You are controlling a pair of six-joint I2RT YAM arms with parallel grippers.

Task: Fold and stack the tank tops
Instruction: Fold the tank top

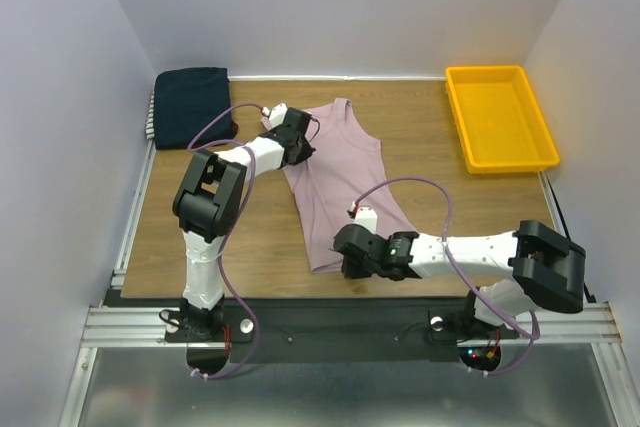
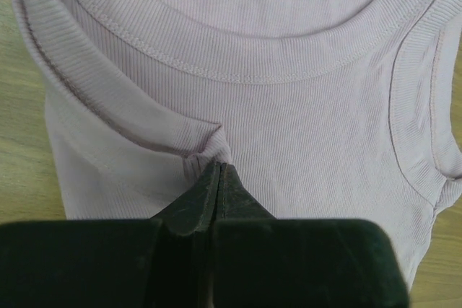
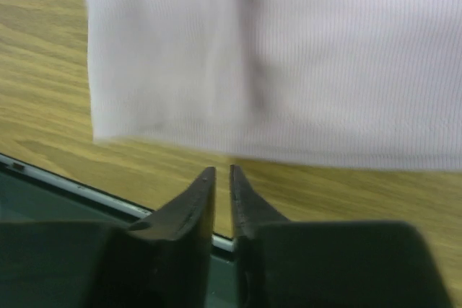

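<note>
One garment in view was left unfolded: the pale pink tank top [image 1: 340,182] lay spread on the table [image 1: 450,207], roughly at its middle, neckline toward the far side and hem toward the arm bases. It sat slightly askew. No finished fold showed in it.

Several pieces were already done. The folded stack [image 1: 188,107] sat in the far left corner, well apart from the pink one, with the navy tank top [image 1: 192,97] uppermost and a striped edge [image 1: 152,119] showing at its left side. We could not count the pieces under the navy one.

Our judgement on progress: the stack was built except for this last visible piece. What remained was to fold the pink top and carry it onto the navy one.

Grippers:
- left gripper [image 2: 219,166]: jaws closed at the top's underarm, just below the neckline. A small pucker of pink cloth ran into the tips, so we read it as pinching the fabric.
- right gripper [image 3: 222,171]: jaws parted by a narrow slit with nothing between them, tips just short of the hem. That wrist view was blurred at the cloth.

Containers: the yellow tray [image 1: 500,117] stood at the far right of the table. Nothing lay in it, and no garment touched it.
</note>
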